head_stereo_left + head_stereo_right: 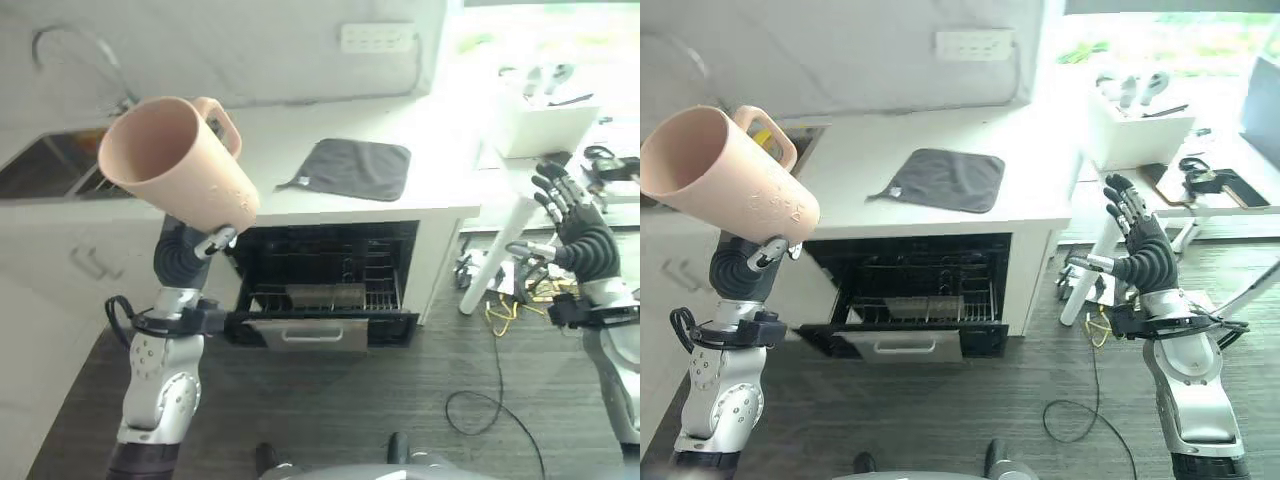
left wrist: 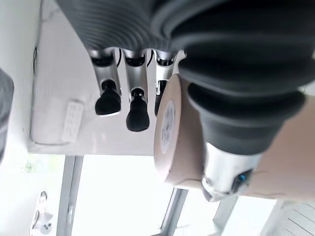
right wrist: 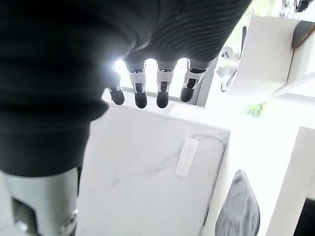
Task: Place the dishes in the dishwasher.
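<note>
The left hand (image 1: 188,250) grips 1 peach mug (image 1: 175,160), tilted, held high left of the open dishwasher (image 1: 325,285). The right hand (image 1: 1140,250) waits far right, fingers spread. Next, lower the mug onto the rack (image 1: 330,295).

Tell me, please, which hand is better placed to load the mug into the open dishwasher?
Left. The left hand already holds the peach mug high left of the dishwasher; the right hand hangs open, off to the side.
</note>
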